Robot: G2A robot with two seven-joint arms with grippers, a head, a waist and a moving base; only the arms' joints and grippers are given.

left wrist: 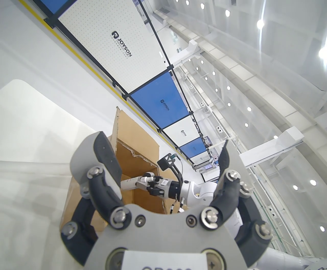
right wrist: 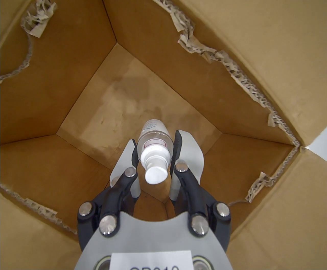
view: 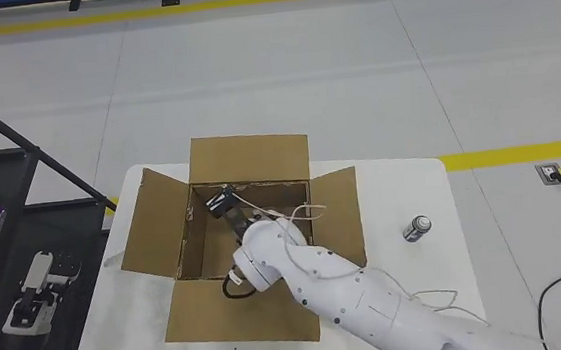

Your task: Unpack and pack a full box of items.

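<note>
- Top view: the cardboard box point(view: 249, 158) sits open toward the left edge of the table point(view: 411, 294), with my right gripper point(view: 225, 200) down inside it. A can point(view: 417, 227) stands near the table's right edge. My left gripper point(view: 50, 267) hangs beyond the table's left edge.
- Left wrist view: its fingers point(left wrist: 104, 153) are spread apart with nothing between them.
- Right wrist view: the fingers are clamped on a white-capped bottle point(right wrist: 154, 143) above the box's bare floor. I judge that unpacking is almost done or repacking has barely begun, but I can't tell which.
</note>
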